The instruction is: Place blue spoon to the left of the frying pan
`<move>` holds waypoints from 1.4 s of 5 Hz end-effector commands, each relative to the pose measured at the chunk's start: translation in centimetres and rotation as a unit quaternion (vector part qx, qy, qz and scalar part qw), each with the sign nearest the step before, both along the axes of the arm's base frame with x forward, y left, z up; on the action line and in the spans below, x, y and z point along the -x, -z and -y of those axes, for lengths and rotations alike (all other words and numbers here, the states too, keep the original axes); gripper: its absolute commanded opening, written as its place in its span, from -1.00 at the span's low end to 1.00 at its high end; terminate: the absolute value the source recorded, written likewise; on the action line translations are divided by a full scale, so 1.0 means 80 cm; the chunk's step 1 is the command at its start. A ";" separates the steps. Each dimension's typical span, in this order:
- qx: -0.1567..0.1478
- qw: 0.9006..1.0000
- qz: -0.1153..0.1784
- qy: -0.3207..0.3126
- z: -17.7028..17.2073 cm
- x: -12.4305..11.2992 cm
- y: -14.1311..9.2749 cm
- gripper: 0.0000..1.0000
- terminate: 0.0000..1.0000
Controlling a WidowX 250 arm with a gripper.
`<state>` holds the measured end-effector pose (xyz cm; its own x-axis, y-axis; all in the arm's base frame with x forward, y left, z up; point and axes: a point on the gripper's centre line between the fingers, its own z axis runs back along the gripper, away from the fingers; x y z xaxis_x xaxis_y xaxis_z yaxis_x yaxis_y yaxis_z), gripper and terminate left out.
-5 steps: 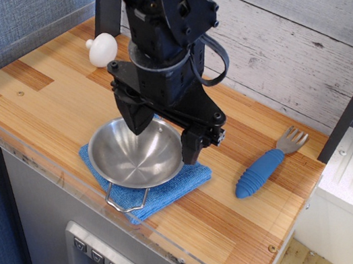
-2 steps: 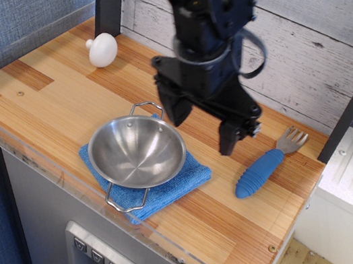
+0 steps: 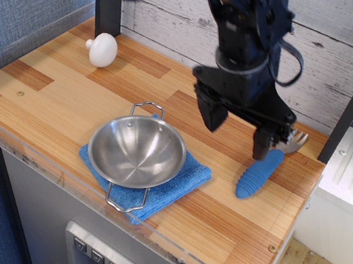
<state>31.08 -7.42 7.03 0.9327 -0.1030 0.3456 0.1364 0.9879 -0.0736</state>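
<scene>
the gripper hangs above the right half of the wooden counter, its two dark fingers spread wide and holding nothing. one finger sits just over the upper end of the blue spoon; the other is off to the left over bare wood. from this view i cannot tell how high the tips are above the surface.

the blue spoon lies flat near the right edge, ribbed handle pointing toward the front, silver pronged head toward the back wall. the frying pan rests on a blue cloth near the front edge, well apart from the spoon. a white knob stands at the back left.

the step in hand looks like the reach for the pickup. to do it well, the gripper should shift right so the handle lies midway between the fingers, and turn so they close across the handle's width, not along it. the thick ribbed middle seems the best place to grip: it should resist slipping and balance better than the thin neck. descend straight, close firmly, and lift high enough to clear the pan's rim and wire loop handles on the way across. the open wood left of the pan offers ample room for the drop.
</scene>
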 end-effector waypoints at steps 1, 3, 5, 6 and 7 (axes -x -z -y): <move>0.000 1.000 0.012 0.013 0.024 -0.030 0.021 1.00 -1.00; -0.002 1.000 0.006 0.007 0.044 -0.051 0.051 1.00 -1.00; -0.010 1.000 0.004 -0.008 0.047 -0.049 0.060 -1.00 -1.00; -0.012 1.000 -0.003 0.001 0.054 -0.046 0.062 -1.00 -1.00; -0.011 1.000 0.002 0.000 0.055 -0.044 0.054 -1.00 -1.00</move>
